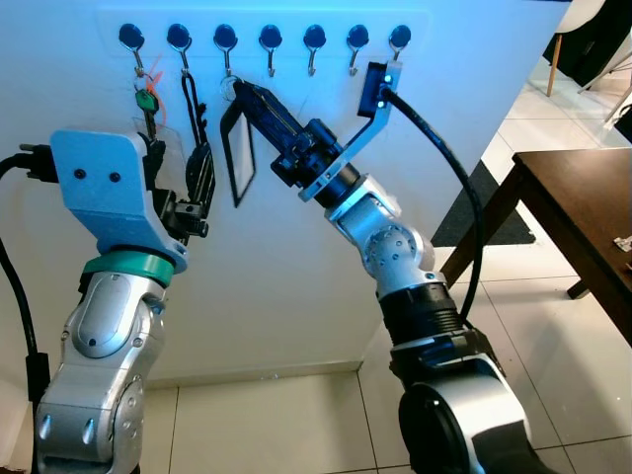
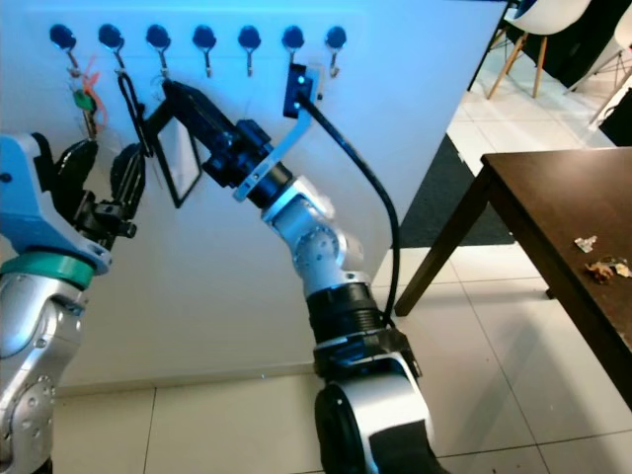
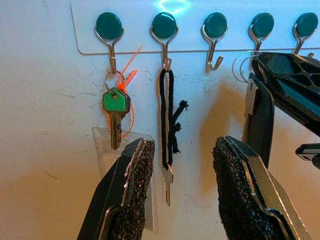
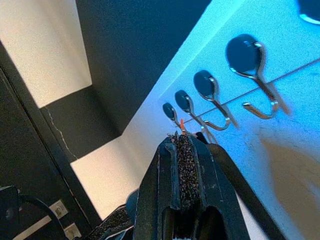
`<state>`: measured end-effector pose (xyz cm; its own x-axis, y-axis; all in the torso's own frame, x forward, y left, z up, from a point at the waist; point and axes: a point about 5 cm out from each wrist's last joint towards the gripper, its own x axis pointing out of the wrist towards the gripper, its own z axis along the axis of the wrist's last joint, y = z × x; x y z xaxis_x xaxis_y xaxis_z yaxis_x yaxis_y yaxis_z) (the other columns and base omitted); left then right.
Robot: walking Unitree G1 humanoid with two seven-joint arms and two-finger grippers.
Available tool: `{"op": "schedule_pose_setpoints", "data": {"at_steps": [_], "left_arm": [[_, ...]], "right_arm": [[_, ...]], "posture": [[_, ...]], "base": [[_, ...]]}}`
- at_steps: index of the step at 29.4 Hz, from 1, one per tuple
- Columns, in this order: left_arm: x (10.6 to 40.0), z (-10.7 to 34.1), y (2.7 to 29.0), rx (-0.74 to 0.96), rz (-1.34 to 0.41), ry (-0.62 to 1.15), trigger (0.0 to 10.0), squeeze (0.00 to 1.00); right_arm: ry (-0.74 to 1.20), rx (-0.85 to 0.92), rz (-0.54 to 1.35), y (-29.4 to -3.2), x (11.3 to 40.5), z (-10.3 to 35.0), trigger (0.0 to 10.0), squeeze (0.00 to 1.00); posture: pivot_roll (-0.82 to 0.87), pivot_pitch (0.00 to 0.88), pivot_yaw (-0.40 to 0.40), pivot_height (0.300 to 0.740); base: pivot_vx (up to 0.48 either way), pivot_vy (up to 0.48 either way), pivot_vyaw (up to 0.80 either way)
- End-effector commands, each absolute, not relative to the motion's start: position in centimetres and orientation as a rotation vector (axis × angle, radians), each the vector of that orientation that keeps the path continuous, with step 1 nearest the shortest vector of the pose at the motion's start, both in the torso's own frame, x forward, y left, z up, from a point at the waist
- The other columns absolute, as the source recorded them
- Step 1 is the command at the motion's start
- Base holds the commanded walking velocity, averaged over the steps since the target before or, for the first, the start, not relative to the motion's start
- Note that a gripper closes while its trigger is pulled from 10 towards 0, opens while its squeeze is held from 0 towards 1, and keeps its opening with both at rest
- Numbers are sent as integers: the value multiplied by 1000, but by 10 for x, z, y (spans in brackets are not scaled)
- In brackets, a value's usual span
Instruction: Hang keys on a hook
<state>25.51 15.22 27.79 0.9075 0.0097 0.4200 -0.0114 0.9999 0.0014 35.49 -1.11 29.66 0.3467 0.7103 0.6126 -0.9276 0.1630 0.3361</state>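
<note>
A row of blue-knobbed hooks (image 1: pixel 271 41) runs along the white wall. A green key (image 3: pixel 116 107) with an orange tag hangs on the first hook. On the second hangs a key on a black cord (image 3: pixel 167 120). My right gripper (image 1: pixel 237 91) is shut on a silver key ring (image 3: pixel 243 64) with a black-framed tag (image 1: pixel 237 148) dangling below it. The ring sits just under the third hook (image 1: pixel 226 59); I cannot tell whether it touches the hook. My left gripper (image 3: pixel 185 192) stands open, raised in front of the wall below the second hook, with nothing between its fingers.
A dark wooden table (image 1: pixel 583 212) stands at the right with small scraps (image 2: pixel 602 265) on it. A dark rug (image 1: pixel 486 202) lies on the pale tiled floor behind it. White chairs (image 2: pixel 538 30) stand at the back right.
</note>
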Motion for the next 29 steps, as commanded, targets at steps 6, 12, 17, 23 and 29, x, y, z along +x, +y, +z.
{"op": "schedule_pose_setpoints", "data": {"at_steps": [6, 12, 17, 23, 29], "left_arm": [[256, 276, 153, 1, 6, -427, 10000, 0], [255, 275, 153, 0, 9, -427, 10000, 0], [255, 275, 153, 1, 12, -430, 10000, 0], [254, 276, 154, 2, 21, -433, 10000, 0], [254, 277, 154, 1, 23, -439, 10000, 0]], "right_arm": [[-329, 908, 1204, 1, 353, 293, 10000, 0], [-339, 936, 1209, -1, 355, 300, 10000, 0], [-337, 948, 1210, 0, 357, 303, 10000, 0], [-325, 942, 1214, 5, 358, 306, 10000, 0], [-312, 933, 1218, 8, 361, 309, 10000, 0]], "posture": [[44, 73, 61, 740], [45, 76, 60, 740], [54, 82, 54, 740], [60, 81, 47, 740], [64, 76, 44, 740]], "base": [[0, 0, 0], [0, 0, 0], [0, 0, 0], [0, 0, 0], [0, 0, 0]]}}
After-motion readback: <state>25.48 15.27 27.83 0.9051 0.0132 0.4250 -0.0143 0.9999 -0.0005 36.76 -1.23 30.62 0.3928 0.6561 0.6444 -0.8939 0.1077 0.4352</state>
